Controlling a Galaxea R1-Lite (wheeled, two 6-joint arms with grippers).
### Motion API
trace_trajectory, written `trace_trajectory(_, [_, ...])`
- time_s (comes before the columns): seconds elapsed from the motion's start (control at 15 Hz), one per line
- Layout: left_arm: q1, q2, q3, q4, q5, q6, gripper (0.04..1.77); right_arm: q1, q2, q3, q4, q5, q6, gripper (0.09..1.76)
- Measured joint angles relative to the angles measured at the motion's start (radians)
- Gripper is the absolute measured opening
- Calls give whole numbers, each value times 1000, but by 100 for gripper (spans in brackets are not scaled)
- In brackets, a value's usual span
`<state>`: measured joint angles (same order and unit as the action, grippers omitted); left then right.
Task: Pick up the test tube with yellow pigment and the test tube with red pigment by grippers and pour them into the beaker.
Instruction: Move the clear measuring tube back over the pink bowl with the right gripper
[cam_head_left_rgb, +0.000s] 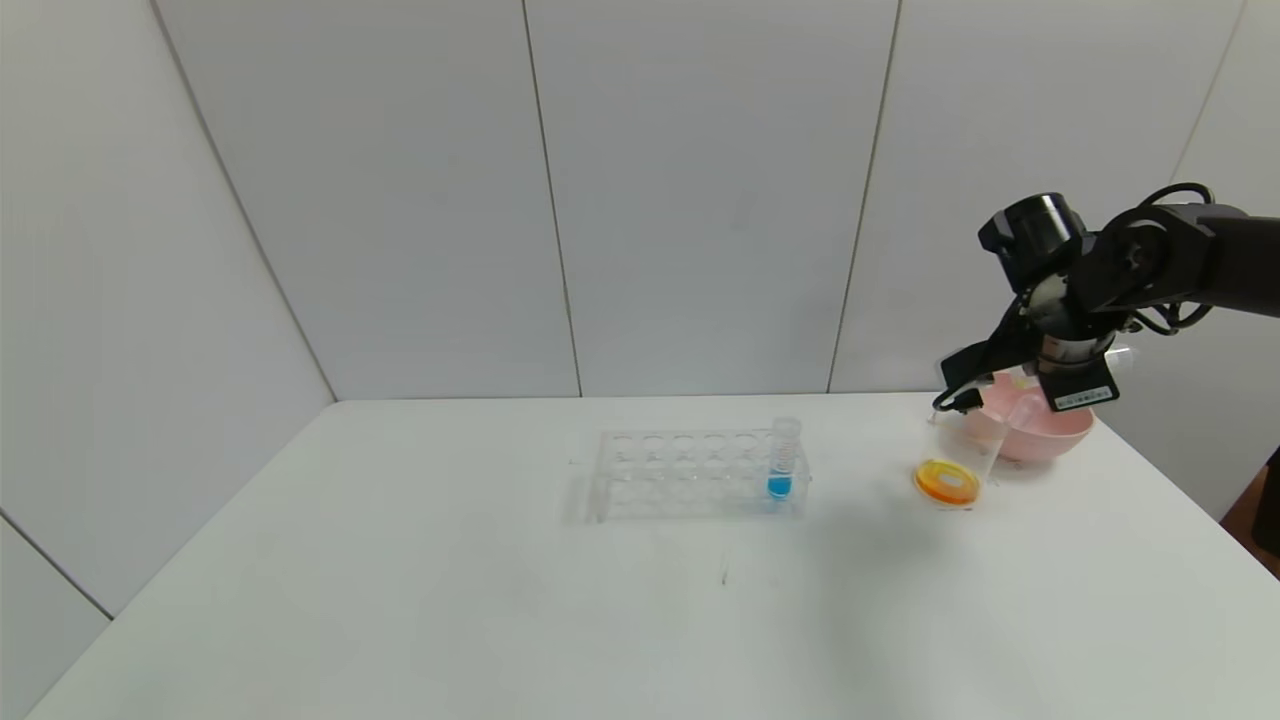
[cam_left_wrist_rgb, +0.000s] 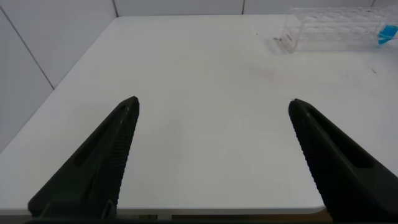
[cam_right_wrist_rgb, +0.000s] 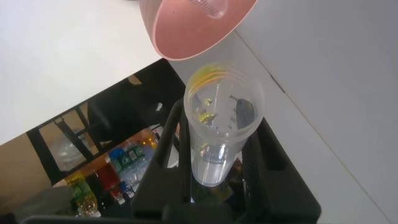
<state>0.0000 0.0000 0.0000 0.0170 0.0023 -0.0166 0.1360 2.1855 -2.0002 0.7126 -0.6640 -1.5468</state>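
Beneath the right arm, in the head view: found the right gripper (cam_head_left_rgb: 1022, 402) over the pink bowl (cam_head_left_rgb: 1050, 435), shut on the test tube with yellow pigment (cam_head_left_rgb: 1005, 440). Saw the tube's long axis slanting down out of the jaws, its lower end just beside the beaker (cam_head_left_rgb: 945, 483), which held orange-yellow liquid. Noted well off from those jaws a clear rack (cam_head_left_rgb: 690, 475) with one blue tube (cam_head_left_rgb: 781, 462) upright in its end nearest them. Could not read the finger gap there.

From the left wrist: found the left gripper (cam_left_wrist_rgb: 214, 106) spread wide, holding nothing, above bare table (cam_left_wrist_rgb: 205, 68); rack and blue tube far ahead of the jaws.

From the right wrist: confirmed the grip, both fingers (cam_right_wrist_rgb: 169, 143) pressed to the tube's sides. Saw the tube running straight out along the jaws, open mouth facing back toward the wrist camera. Made out only yellow droplets clinging inside, hidden from the head view.
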Motion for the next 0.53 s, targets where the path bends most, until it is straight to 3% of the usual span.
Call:
trace_trajectory(0.33, [0, 0, 0, 0, 0, 0, 172, -16, -14, 0, 19, 41, 3, 53])
trace_trajectory(0.53, [0, 0, 0, 0, 0, 0, 172, -60, -54, 0, 93, 264, 54, 53])
